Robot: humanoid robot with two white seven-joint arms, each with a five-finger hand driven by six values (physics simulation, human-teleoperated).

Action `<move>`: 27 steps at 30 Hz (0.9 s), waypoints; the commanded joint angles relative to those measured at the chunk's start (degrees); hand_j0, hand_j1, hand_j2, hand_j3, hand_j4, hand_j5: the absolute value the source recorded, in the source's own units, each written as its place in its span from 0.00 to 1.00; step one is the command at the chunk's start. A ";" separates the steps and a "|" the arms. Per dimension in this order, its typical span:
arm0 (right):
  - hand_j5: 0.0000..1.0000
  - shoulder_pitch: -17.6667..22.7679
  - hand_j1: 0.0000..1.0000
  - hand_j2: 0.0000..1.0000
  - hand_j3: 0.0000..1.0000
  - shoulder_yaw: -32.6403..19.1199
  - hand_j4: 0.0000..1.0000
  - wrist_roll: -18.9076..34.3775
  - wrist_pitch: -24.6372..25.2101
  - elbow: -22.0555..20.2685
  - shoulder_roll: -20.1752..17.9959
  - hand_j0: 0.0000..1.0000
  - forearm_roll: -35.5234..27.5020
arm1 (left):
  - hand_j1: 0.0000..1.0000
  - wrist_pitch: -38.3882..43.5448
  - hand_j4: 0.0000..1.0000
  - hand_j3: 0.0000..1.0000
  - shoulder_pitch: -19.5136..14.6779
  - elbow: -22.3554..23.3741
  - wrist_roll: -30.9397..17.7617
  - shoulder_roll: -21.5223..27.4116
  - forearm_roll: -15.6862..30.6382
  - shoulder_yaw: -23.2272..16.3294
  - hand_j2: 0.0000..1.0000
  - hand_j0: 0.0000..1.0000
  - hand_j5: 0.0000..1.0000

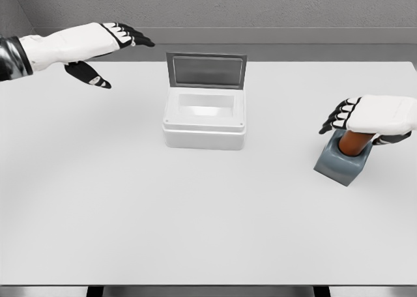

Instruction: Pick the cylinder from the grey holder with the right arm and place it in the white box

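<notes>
Cylinder (356, 142) stands roughly upright, tilted slightly, in grey holder (341, 162) at right of frame; right hand (365, 118) apparently curled around its top; left hand (107, 53) spread, upper left

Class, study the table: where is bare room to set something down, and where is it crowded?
Bare: the table in front of the white box, and between box and grey holder. Crowded: the holder, where the right hand covers the cylinder.

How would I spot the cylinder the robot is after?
Start at the white box in the middle of the table, then look right to the grey holder. The cylinder stands in it under the right hand, the only reddish-brown thing here.
</notes>
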 commanded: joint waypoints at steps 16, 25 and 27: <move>0.55 -0.09 0.55 0.55 0.55 0.10 0.55 -0.02 0.14 -1.02 -0.36 0.55 0.29 | 1.00 0.12 1.00 1.00 0.09 0.09 -0.34 0.58 0.92 0.11 1.00 1.00 1.00; 0.53 -0.79 0.53 0.53 0.53 -0.08 0.53 -0.02 0.14 -1.11 -0.72 0.53 0.29 | 1.00 0.12 1.00 1.00 -0.09 -0.17 -0.34 1.11 1.01 0.03 1.00 1.00 1.00; 0.53 -1.05 0.53 0.53 0.53 -0.08 0.53 -0.02 0.14 -1.20 -0.72 0.53 0.29 | 1.00 0.12 1.00 1.00 -0.09 -0.17 -0.34 1.11 1.09 0.03 1.00 1.00 1.00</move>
